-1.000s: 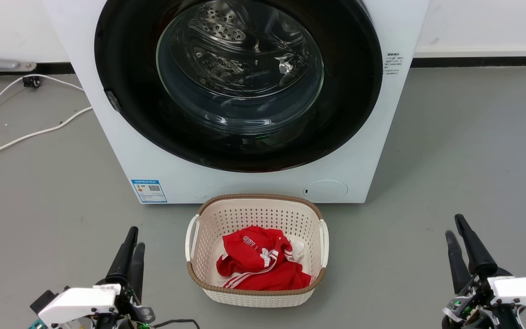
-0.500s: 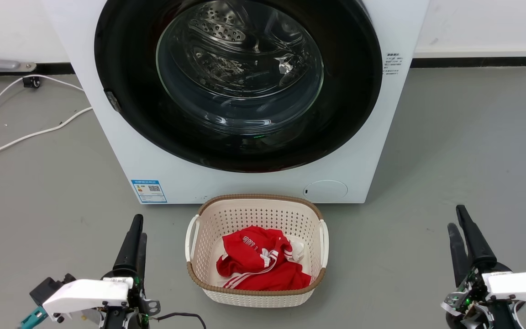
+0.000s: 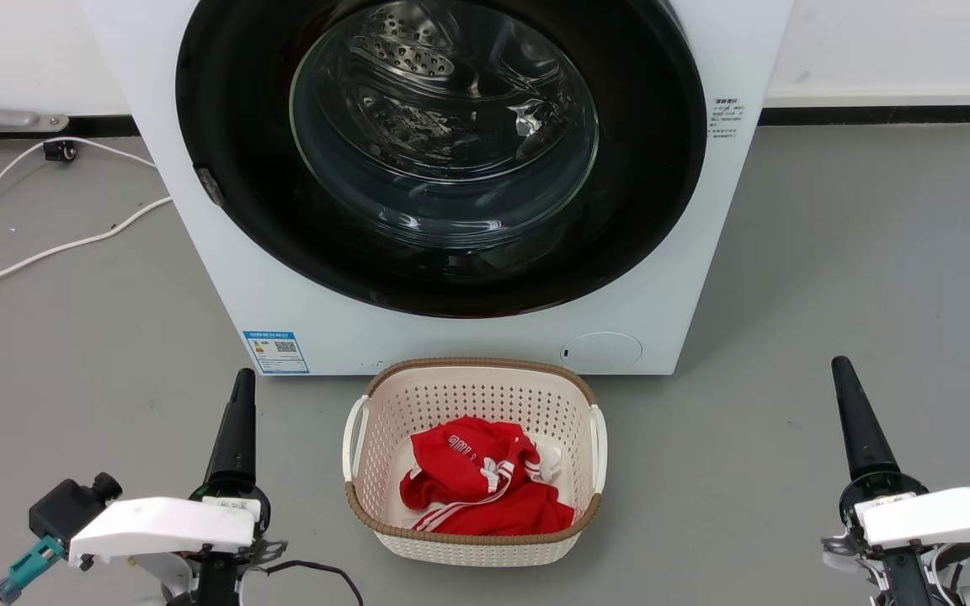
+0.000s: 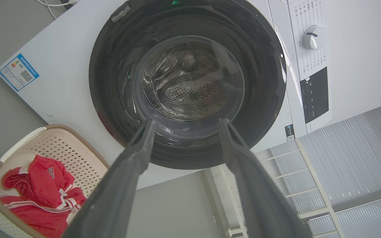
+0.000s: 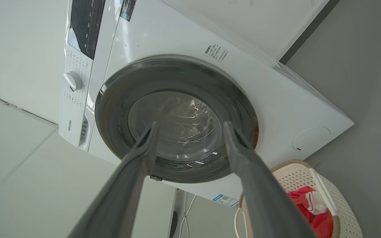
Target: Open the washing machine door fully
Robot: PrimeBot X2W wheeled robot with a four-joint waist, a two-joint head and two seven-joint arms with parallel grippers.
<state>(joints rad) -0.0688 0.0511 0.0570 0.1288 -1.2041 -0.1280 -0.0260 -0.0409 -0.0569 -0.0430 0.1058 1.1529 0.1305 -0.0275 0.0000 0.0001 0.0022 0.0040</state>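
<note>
Glossy black washing machine door (image 3: 441, 143) sits shut, glass bulging; blue label (image 3: 275, 351) low left, Hisense logo (image 5: 69, 125) up top; left tool (image 4: 186, 121), right tool (image 5: 190, 122) both spread.

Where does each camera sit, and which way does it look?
Head view: on the head, looking down at the washing machine door and basket; left gripper and right gripper show at the bottom corners.
Left wrist view: on the left wrist, pointing at the door; its two fingers show.
Right wrist view: on the right wrist, pointing at the door; its two fingers show.
Shared: all three see door and basket.
</note>
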